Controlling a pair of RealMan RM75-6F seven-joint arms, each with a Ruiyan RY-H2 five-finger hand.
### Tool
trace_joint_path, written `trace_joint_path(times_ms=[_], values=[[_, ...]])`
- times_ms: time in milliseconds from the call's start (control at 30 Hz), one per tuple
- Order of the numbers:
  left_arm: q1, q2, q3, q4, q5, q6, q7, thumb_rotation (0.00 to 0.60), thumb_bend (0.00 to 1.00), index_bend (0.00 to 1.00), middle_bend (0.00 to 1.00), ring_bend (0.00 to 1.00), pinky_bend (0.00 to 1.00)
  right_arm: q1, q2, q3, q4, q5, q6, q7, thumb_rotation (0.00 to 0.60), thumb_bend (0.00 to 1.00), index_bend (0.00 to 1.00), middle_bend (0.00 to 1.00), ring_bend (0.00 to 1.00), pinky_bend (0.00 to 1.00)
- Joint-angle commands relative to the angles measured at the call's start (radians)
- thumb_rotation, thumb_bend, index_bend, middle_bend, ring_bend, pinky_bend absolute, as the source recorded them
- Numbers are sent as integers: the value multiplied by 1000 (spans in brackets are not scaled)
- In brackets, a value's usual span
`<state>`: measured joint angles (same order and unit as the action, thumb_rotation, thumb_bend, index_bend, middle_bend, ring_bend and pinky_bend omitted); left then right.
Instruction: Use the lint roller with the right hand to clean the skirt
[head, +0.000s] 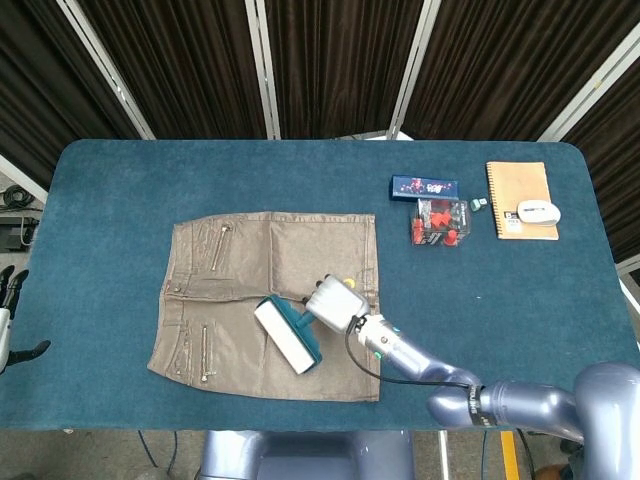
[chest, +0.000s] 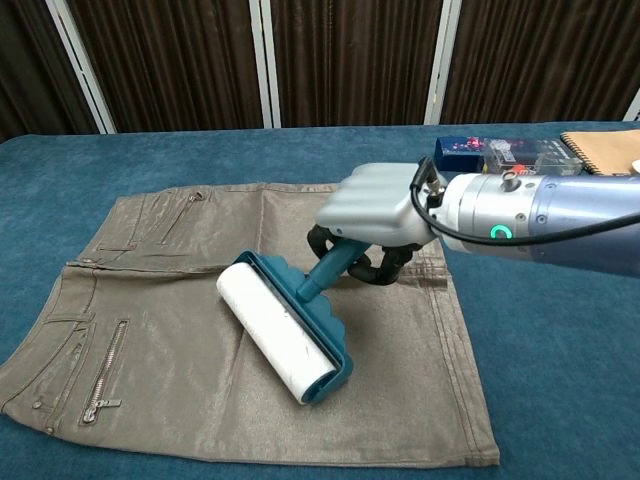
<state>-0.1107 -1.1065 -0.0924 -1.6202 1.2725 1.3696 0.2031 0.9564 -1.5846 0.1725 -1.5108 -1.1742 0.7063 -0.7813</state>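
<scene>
The blue counter (head: 120, 180) spreads under everything, reaching well beyond the right robot hand (head: 336, 304) on all sides. On it the tan skirt (head: 240, 270) lies flat, directly beneath that robot hand and stretching away from it toward the robot's left, zips and waistband at the far end from the fingers. The right robot hand itself hangs low over the skirt's hem-side half, its fingers (chest: 350, 258) curled tight round the teal handle of the lint roller (chest: 285, 326). The roller's white drum sits just in front of the fingers, slanted across the cloth near the skirt's middle and apparently resting on it. Beyond the robot hand, toward the far right corner, a tan notebook (head: 520, 195) lies well apart, with a small white object (head: 538, 211) on top of it. Nearer, a dark blue box (head: 424, 187) and a clear box of red pieces (head: 438, 222) sit side by side. The left robot hand (head: 10, 310) shows only partly at the frame edge, off the counter, dark fingers spread and holding nothing.
</scene>
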Motion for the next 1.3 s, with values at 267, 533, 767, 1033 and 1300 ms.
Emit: trace_joint_path(times_ms=[267, 533, 767, 1033, 1300], values=[[-1, -1, 6, -2, 7, 3, 2, 600, 0, 0, 0, 0, 0, 10, 24, -90, 46, 92, 77, -145, 600, 988, 584, 568, 455, 520], [-4, -6, 10, -7, 12, 6, 15, 600, 0, 0, 0, 0, 0, -33, 123, -146, 112, 84, 109, -115, 600, 989, 585, 569, 455, 520], [-9, -15, 16, -14, 21, 9, 36, 600, 0, 0, 0, 0, 0, -53, 145, -167, 169, 77, 104, -73, 600, 988, 585, 569, 456, 520], [-14, -19, 18, -16, 19, 3, 44, 600, 0, 0, 0, 0, 0, -44, 131, -177, 144, 38, 118, -91, 600, 989, 588, 572, 462, 520], [-12, -15, 17, -11, 14, 5, 33, 600, 0, 0, 0, 0, 0, -10, 103, -171, 5, 37, 143, -212, 600, 990, 594, 577, 469, 527]])
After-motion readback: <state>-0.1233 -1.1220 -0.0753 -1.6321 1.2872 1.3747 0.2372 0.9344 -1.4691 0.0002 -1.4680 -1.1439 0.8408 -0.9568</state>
